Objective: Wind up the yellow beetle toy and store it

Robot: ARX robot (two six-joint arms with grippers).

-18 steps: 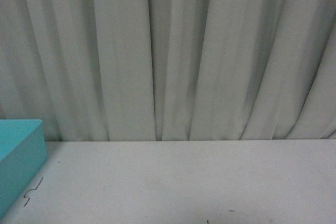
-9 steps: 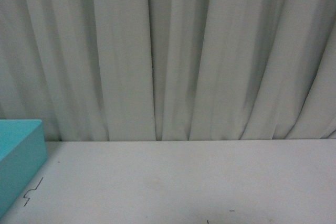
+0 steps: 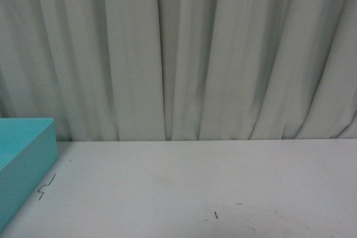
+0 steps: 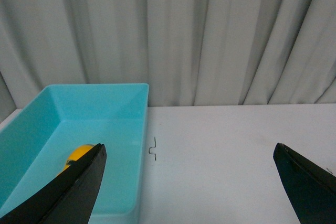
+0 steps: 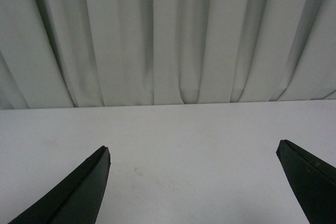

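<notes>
Resting inside turquoise box (image 4: 113, 109), far-left on tabletop (image 4: 226, 150): yellow beetle toy (image 4: 79, 156), partly hidden. Left tool (image 4: 191, 174) and right tool (image 5: 194, 179) both spread apart, holding nothing. Storing looks done; wind-up unverifiable.

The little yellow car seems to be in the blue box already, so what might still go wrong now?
The yellow beetle toy lies in the turquoise box, half hidden behind a finger of the open left tool, so its resting pose is unclear.

If wound, it might roll against the box wall.

That tool hangs near the rim; moving carelessly might nudge the box.
</notes>
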